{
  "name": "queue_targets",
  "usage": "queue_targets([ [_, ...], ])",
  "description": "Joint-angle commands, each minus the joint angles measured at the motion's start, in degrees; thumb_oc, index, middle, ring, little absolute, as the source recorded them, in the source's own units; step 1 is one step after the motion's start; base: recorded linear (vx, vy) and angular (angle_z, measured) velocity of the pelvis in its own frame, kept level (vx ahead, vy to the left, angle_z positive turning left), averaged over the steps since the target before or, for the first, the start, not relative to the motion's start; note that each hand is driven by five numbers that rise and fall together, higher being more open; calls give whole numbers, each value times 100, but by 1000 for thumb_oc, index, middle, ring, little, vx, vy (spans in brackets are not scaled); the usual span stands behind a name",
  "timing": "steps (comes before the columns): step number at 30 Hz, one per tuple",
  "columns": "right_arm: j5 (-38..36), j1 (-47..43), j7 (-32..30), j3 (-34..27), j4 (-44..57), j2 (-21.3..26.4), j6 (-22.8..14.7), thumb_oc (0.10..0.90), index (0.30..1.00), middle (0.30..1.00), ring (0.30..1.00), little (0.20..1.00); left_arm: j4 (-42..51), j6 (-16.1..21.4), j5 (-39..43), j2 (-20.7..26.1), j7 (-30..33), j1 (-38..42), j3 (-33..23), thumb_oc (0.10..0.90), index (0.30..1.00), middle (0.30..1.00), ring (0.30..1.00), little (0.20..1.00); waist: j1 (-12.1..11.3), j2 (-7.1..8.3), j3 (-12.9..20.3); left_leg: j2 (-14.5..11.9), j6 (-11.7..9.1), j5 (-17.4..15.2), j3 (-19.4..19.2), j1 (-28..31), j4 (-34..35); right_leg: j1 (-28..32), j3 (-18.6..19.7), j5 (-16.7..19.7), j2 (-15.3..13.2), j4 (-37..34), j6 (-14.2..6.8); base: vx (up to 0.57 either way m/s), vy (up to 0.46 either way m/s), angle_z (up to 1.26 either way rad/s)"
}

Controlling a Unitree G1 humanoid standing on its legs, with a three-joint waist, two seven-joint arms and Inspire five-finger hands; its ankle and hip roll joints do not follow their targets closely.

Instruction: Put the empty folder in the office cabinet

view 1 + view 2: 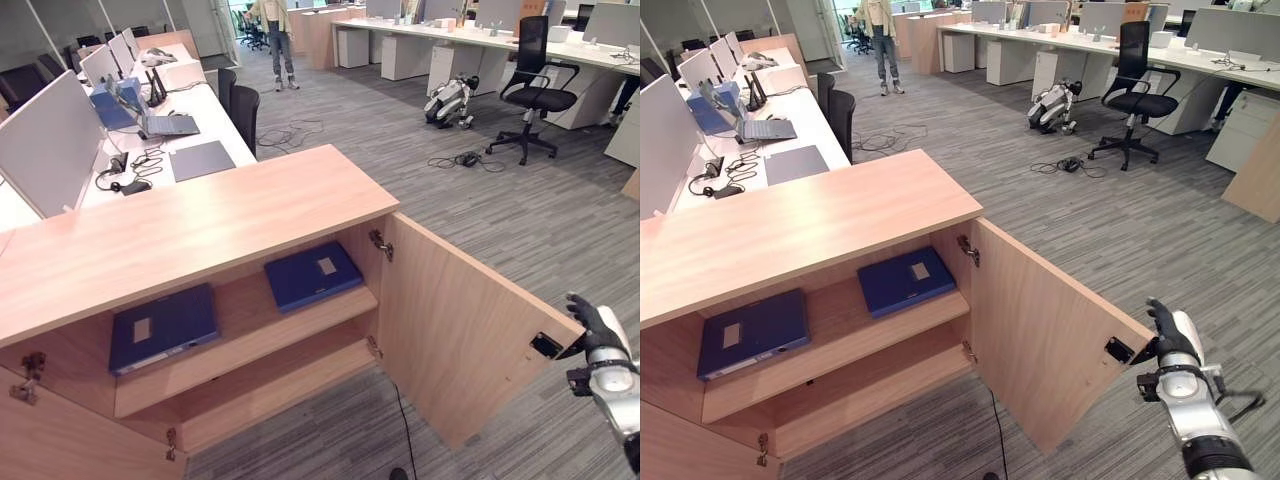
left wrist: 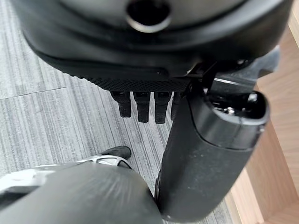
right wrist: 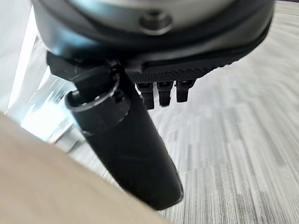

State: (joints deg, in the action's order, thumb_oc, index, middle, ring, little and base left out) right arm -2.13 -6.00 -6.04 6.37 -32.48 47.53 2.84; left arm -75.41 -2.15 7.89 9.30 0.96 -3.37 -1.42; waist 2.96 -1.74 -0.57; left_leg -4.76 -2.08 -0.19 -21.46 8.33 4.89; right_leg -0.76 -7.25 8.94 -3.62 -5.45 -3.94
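Office cabinet (image 1: 200, 225) open, right door (image 1: 460, 330) swung wide toward the robot's right. Two blue folders flat on the upper shelf (image 1: 245, 335): left folder (image 1: 162, 328) and right folder (image 1: 312, 274), well apart, both inside already. Can't tell which is the empty one. Lower shelf (image 1: 275, 385) bare.

Right hand (image 1: 597, 328) at the free edge of the open door, just beside the latch plate (image 1: 546, 346), fingers straight and relaxed, holding nothing; contact with the door edge unclear. Left hand (image 2: 145, 105) hanging low over grey carpet floor (image 2: 56, 126), fingers straight, nothing held, cabinet wood beside it.

Judged: folder placement looks done, closing the door likely next. Right hand nearer, on the outer side of the door; push goes toward the robot's left, back to the cabinet front. Right folder's near corner close to the shelf front edge, seems clear of the door swing. Open floor around the door. Person (image 1: 277, 35), office chair (image 1: 533, 85) and small robot (image 1: 450, 100) on the floor well apart behind.
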Motion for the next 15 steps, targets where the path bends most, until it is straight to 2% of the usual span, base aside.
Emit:
queue_targets([
  [1, 426, -586, 332, 285, 969, 22, -664, 800, 900, 900, 900, 900, -364, 26, -460, 431, -29, 45, 115, 800, 900, 900, 900, 900, -74, 267, -98, 188, 64, -355, 201, 28, 11, 298, -63, -595, -170, 45, -379, 0, 0, 0],
  [4, 389, -476, 474, 379, 1308, 44, -734, 800, 900, 900, 900, 900, -362, 32, -486, 446, -47, 3, 62, 800, 900, 900, 900, 900, -97, 268, -107, 192, 56, -348, 228, 13, 11, 300, -100, -593, -181, 45, -378, -9, 8, 5],
  [6, 319, -370, 830, 651, 2170, 151, -913, 800, 900, 900, 900, 900, -358, 66, -514, 481, -58, -100, -34, 800, 900, 900, 900, 900, -142, 286, -116, 203, 49, -321, 252, -42, 11, 272, -124, -565, -205, 45, -373, -33, 28, 10],
  [9, 304, -385, 1004, 848, 2602, 191, -1001, 800, 900, 900, 900, 900, -334, 96, -550, 503, -73, -134, -70, 800, 900, 900, 900, 900, -166, 297, -116, 209, 49, -318, 260, -52, 11, 263, -147, -547, -223, 45, -381, -20, 22, 2],
  [10, 174, -442, 1175, 1124, 3078, 103, -1092, 800, 900, 900, 900, 900, -293, 127, -588, 511, -76, -165, -58, 800, 900, 900, 900, 900, -187, 300, -134, 214, 56, -335, 263, -38, 11, 278, -166, -544, -241, 45, -392, -32, 37, 5],
  [12, -35, -614, 1371, 1513, 3539, -142, -1160, 800, 900, 900, 900, 900, -283, 136, -619, 508, -48, -189, -36, 800, 900, 900, 900, 900, -229, 308, -139, 221, 65, -331, 263, -57, 11, 256, -164, -525, -258, 45, -396, -47, 45, 4],
  [13, -56, -915, 1437, 1910, 3675, -327, -1185, 800, 900, 900, 900, 900, -269, 150, -646, 513, -32, -185, -19, 800, 900, 900, 900, 900, -266, 320, -133, 231, 75, -311, 260, -85, 11, 211, -154, -490, -277, 45, -393, -62, 62, -5],
  [14, -101, -1642, 1529, 2678, 3555, -891, -1140, 800, 900, 900, 900, 900, -235, 168, -654, 516, 21, -182, 68, 800, 900, 900, 900, 900, -397, 325, -140, 240, 95, -332, 273, -63, 11, 221, -156, -478, -293, 45, -397, -62, 63, -5],
  [15, -283, -1961, 1586, 2994, 3367, -1321, -1125, 800, 900, 900, 900, 900, -203, 197, -621, 500, 56, -190, 94, 800, 900, 900, 900, 900, -471, 335, -149, 246, 104, -327, 279, -65, 11, 218, -150, -467, -295, 45, -391, -43, 45, -23],
])
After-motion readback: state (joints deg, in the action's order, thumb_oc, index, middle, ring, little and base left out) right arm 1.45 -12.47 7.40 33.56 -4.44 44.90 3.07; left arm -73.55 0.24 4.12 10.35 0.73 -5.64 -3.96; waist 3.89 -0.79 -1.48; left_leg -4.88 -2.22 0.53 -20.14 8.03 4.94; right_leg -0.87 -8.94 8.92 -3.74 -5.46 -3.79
